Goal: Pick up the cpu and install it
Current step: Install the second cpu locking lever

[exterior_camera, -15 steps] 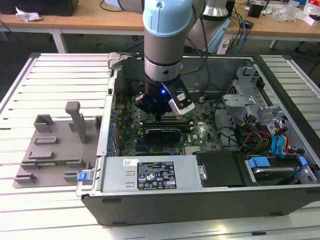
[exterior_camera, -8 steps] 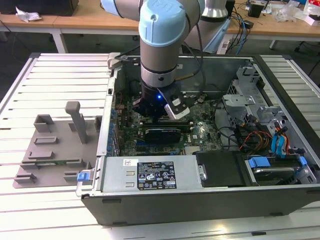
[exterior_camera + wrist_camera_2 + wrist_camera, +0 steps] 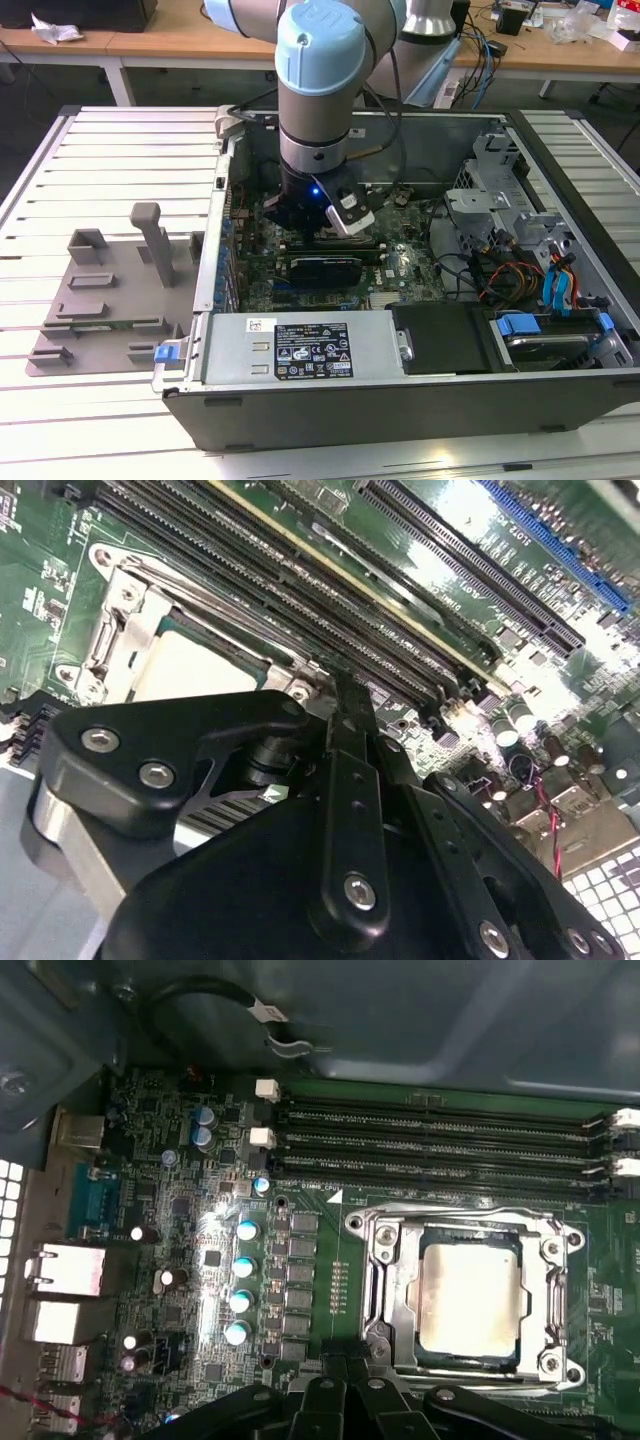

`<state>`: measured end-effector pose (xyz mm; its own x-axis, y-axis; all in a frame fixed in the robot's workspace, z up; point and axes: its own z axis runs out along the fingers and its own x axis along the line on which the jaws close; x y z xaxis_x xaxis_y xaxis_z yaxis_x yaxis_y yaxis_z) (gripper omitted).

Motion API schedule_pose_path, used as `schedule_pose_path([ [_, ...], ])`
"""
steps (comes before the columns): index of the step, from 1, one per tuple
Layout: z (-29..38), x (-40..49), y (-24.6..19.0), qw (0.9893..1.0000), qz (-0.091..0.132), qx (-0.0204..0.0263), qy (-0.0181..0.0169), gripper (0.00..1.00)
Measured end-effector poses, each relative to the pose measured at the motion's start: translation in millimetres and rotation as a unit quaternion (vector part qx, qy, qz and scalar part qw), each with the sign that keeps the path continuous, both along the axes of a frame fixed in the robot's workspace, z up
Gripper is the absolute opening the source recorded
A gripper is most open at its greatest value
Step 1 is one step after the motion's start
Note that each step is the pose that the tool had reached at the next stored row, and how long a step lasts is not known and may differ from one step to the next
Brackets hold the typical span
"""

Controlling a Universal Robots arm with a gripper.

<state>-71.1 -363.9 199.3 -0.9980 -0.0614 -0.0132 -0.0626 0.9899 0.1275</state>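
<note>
The cpu (image 3: 468,1295), a flat square chip with a silvery top, lies inside the metal-framed socket (image 3: 383,1290) on the green motherboard; the second wrist view shows the cpu (image 3: 190,665) from a low angle. My gripper (image 3: 349,1364) hovers just beside the socket's edge, fingers together and holding nothing. In the second wrist view, the gripper (image 3: 343,698) points down at the board next to the socket frame. In the exterior view the arm reaches down into the open computer case (image 3: 400,370), with the gripper (image 3: 312,232) low over the motherboard.
Memory slots (image 3: 440,1140) run alongside the socket. Capacitors (image 3: 243,1280) and rear ports (image 3: 65,1270) lie on the other side. A grey fixture plate (image 3: 110,300) with upright posts sits at the exterior view's left. Drive bays and cables (image 3: 540,290) fill the case's right.
</note>
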Motion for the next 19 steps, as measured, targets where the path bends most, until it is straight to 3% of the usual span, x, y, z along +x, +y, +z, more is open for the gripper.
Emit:
schedule_pose_path([
  [1, 0.1, 0.0, 0.0, 1.0, 0.0, 0.0, 0.0, 0.11],
  [3, 7.1, 0.0, 0.1, 1.0, 0.0, -0.0032, -0.0004, 0.11],
  [4, 10.8, 1.3, 0.3, 1.0, 0.0, -0.0086, -0.0004, 0.11],
  [6, 11.1, 12.7, 3.2, 0.9997, 0.0, -0.0254, -0.0002, 0.11],
  [8, 11.1, 25.5, 11.6, 0.9993, 0.0, -0.0369, -0.0002, 0.11],
  [11, 11.1, 34.1, 20.6, 0.9991, 0.0, -0.0418, -0.0001, 0.11],
  [13, 12.0, 38.9, 32.3, 0.9989, 0.0, -0.0459, -0.0001, 0.11],
  [14, 17.1, 39.5, 39.9, 0.9987, 0.0, -0.0505, -0.0001, 0.11],
  [15, 19.4, 39.6, 42.5, 0.9986, 0.0, -0.0535, 0.0, 0.11],
  [19, 19.8, 39.6, 42.8, 0.9986, 0.0, -0.0537, -0.0001, 0.11],
])
